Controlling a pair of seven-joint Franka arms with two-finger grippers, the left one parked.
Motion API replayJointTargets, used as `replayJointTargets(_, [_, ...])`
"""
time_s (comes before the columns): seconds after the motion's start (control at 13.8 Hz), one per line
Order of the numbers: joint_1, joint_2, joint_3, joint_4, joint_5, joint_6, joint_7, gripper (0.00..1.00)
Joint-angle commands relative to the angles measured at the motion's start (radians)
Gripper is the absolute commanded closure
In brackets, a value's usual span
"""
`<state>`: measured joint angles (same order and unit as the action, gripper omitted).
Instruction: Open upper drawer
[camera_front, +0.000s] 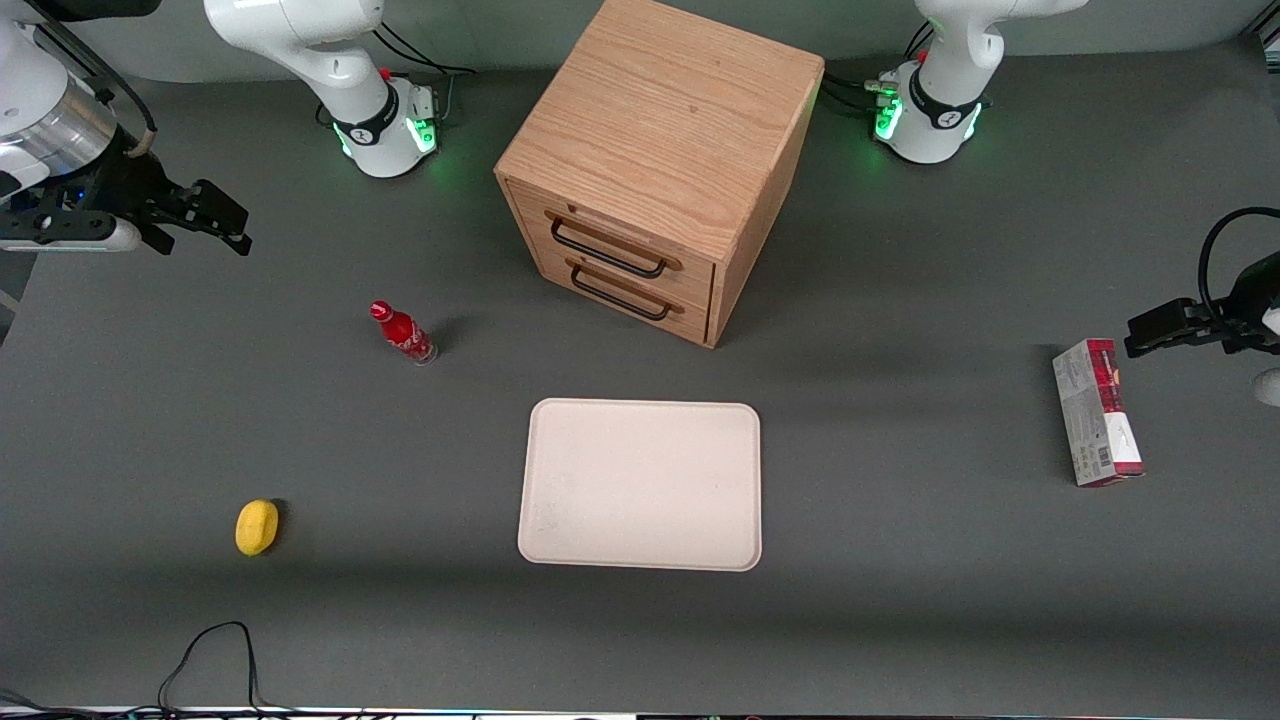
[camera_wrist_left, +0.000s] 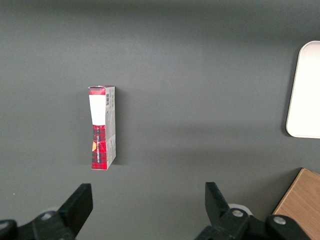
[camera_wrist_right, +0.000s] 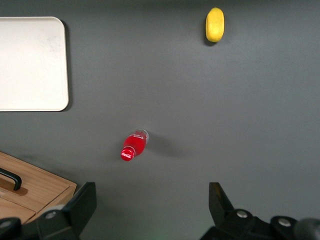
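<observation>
Gripper: black two-finger gripper on the working arm, hanging in the air with fingers spread wide and nothing between them; it sits well apart from the cabinet, toward the working arm's end of the table. From its own wrist camera the two fingertips stand wide apart above bare tabletop.

Table: dark grey matte tabletop, carrying everything below.

Cabinet: cube-shaped light-oak wooden cabinet, standing upright, turned so that one corner points at the front camera. It serves as the landmark for the rest.

Upper drawer: topmost light-oak drawer front of the cabinet, with a black wire bar handle; it is shut, flush with the cabinet face (no gap shows around it).

Lower drawer: matching light-oak drawer directly under the upper one, also shut, with its own black handle.

Tray: cream-white rectangular tray with rounded corners, flat on the table, nearer to the front camera than the cabinet, with nothing on it.

Box: red, white and grey cardboard carton, lying flat, well apart from the cabinet toward the parked arm's end of the table.

Bottle: small red bottle with a red cap, near the cabinet's drawer face, toward the working arm's end; it stands upright.

Lemon: small yellow oval fruit, far from the cabinet, nearer to the front camera than the bottle.
</observation>
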<state>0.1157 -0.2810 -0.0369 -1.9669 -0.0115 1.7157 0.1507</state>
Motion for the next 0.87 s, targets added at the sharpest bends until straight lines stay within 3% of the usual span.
replayJointTargets(0.0, [0.015, 0.028, -0.008, 0.037, 0.018, -0.033, 0.001, 0.00])
replayJointTargets(0.22, [0.015, 0.109, 0.032, 0.107, 0.030, -0.031, 0.018, 0.00])
replayJointTargets(0.36, [0.015, 0.161, 0.127, 0.163, 0.094, -0.024, 0.021, 0.00])
replayJointTargets(0.65, [0.016, 0.305, 0.403, 0.350, 0.102, -0.056, 0.017, 0.00])
replayJointTargets(0.8, [0.016, 0.359, 0.527, 0.423, 0.104, -0.057, -0.083, 0.00])
